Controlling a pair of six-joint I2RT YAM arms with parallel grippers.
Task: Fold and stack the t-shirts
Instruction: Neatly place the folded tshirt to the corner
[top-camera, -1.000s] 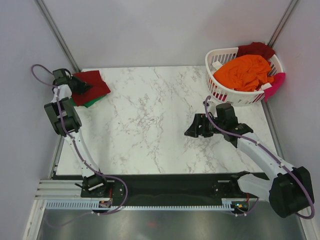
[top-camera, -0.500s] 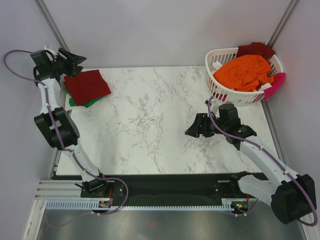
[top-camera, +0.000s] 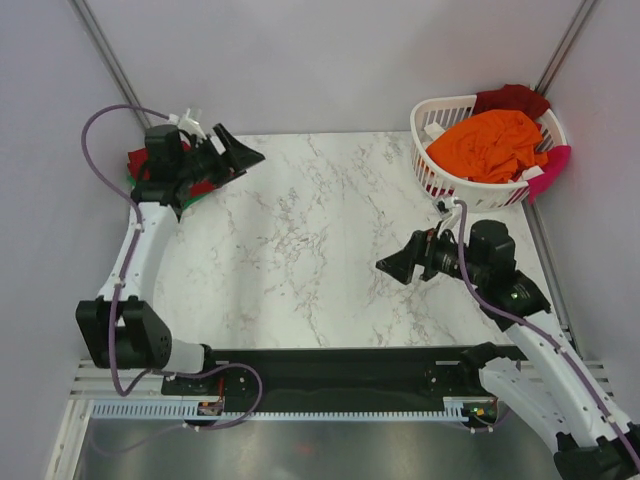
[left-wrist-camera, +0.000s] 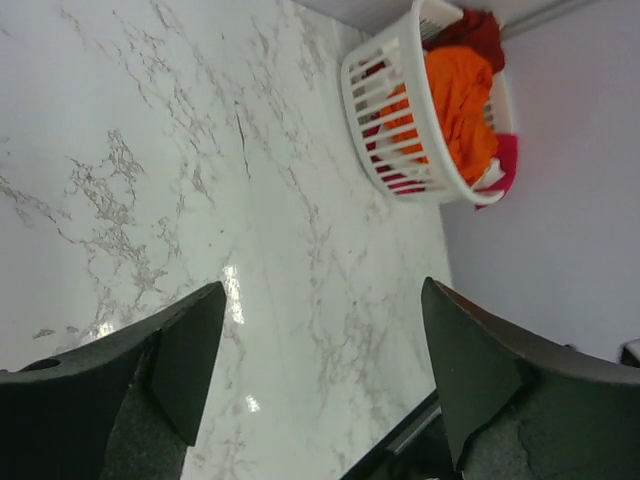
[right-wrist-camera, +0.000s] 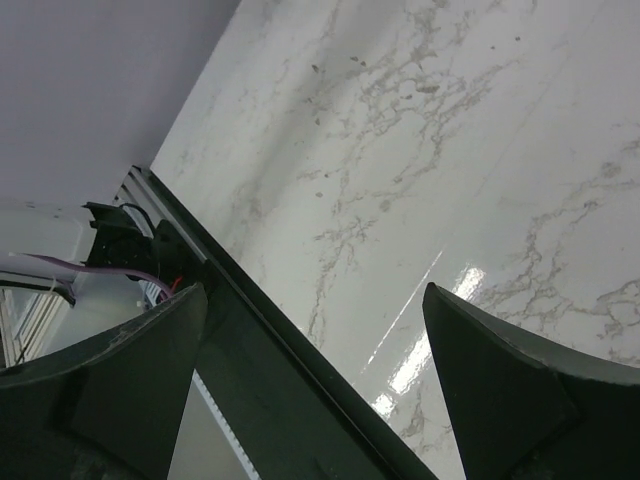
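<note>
Swinging in from the far-left corner, my left pincer (top-camera: 240, 155) now hangs released over the table (top-camera: 300, 230), my arm crossing the folded red shirt (top-camera: 138, 160) on the green shirt (top-camera: 129, 179). My right pincer (top-camera: 395, 262) gapes empty. An orange shirt (top-camera: 490, 140) fills the basket (top-camera: 436, 178).

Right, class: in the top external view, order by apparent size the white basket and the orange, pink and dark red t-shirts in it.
1. white basket
2. orange t-shirt
3. dark red t-shirt and pink t-shirt: visible parts look alike, both partly hidden, so unranked.
</note>
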